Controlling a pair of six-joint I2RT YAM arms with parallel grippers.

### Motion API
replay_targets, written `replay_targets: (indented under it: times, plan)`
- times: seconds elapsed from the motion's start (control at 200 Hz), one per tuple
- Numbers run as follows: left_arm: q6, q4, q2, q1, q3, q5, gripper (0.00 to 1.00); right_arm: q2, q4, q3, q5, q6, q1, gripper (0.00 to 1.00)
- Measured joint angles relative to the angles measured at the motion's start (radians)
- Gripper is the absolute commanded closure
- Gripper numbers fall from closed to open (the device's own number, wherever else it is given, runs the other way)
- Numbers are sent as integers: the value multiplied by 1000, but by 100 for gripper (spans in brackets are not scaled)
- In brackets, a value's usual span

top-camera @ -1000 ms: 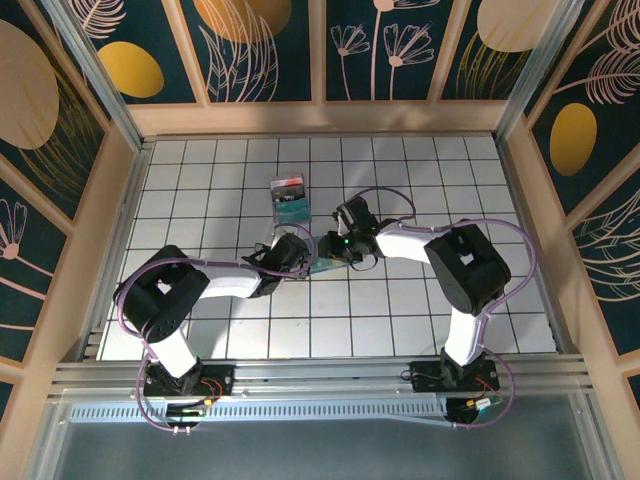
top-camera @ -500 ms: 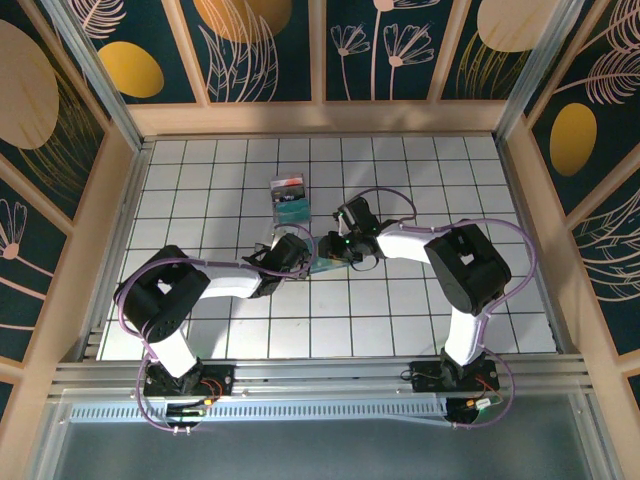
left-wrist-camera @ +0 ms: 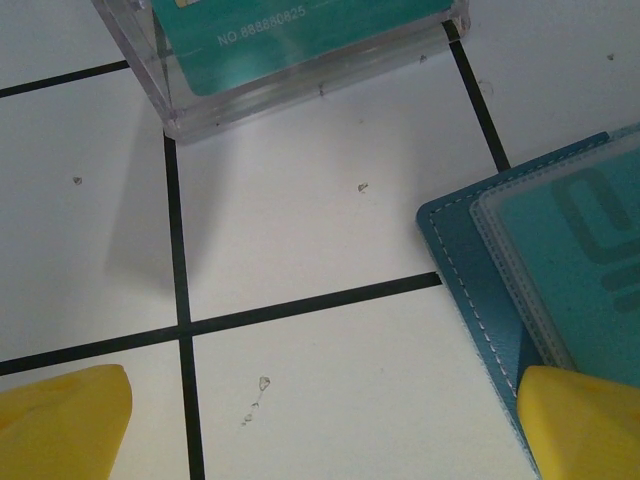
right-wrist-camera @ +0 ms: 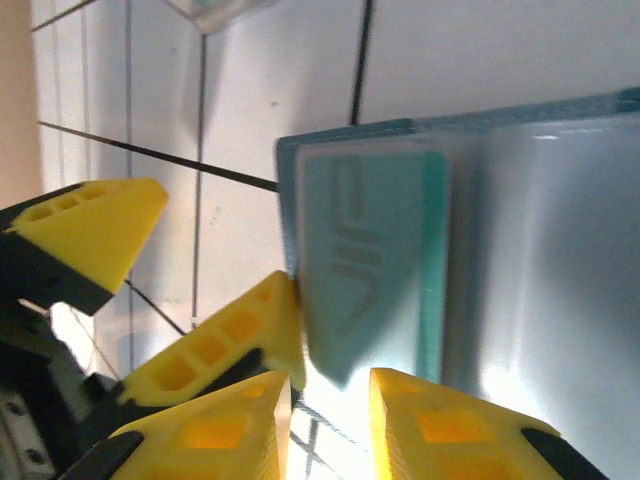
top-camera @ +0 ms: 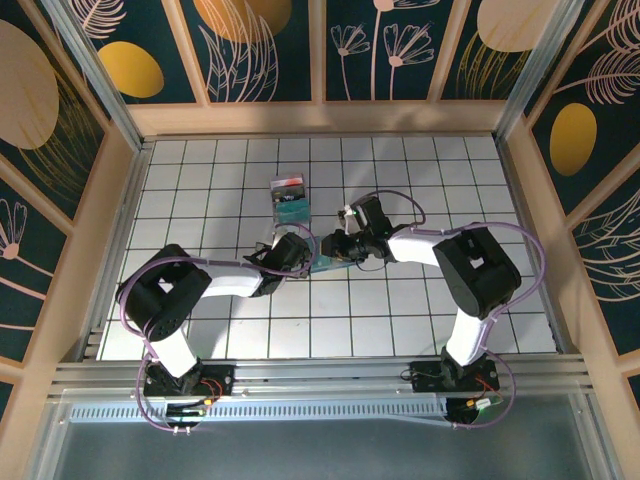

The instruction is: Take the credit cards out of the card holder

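Note:
The slate-blue card holder (right-wrist-camera: 530, 250) lies open on the tiles between my two grippers, also seen as the card holder (top-camera: 322, 265) from above. A teal credit card (right-wrist-camera: 370, 250) marked VIP sticks out of its left half, and the same credit card (left-wrist-camera: 590, 270) lies under a clear pocket. My right gripper (right-wrist-camera: 330, 400) stands at the card's lower corner, its jaws a narrow gap apart, with the corner just above the gap. My left gripper (left-wrist-camera: 325, 430) is wide open. Its right finger (left-wrist-camera: 585, 425) rests on the edge of the card holder (left-wrist-camera: 470, 270).
A small clear plastic box (top-camera: 290, 198) with a teal card inside stands about a tile beyond the holder; the same box (left-wrist-camera: 300, 50) is close ahead of the left fingers. The left gripper (top-camera: 303, 252) and the right gripper (top-camera: 333, 248) nearly meet. Wooden walls ring the tiled floor.
The right wrist has shifted a little to the right and its jaws have narrowed around the card's corner. The left arm and the holder have stayed put.

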Motion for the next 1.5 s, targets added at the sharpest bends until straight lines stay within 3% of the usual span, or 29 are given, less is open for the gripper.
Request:
replay_targets:
  times: [0.22,0.691,1.496]
  plan:
    - [0,0,2,0,2,0,1,-1,11,0,-13,0,-1,73]
    - [0,0,2,0,2,-1,1,0,-87,18,116,-11,-2,72]
    - [1,0,4,0,3,0,1,43,-59,39,63,-9,2,73]
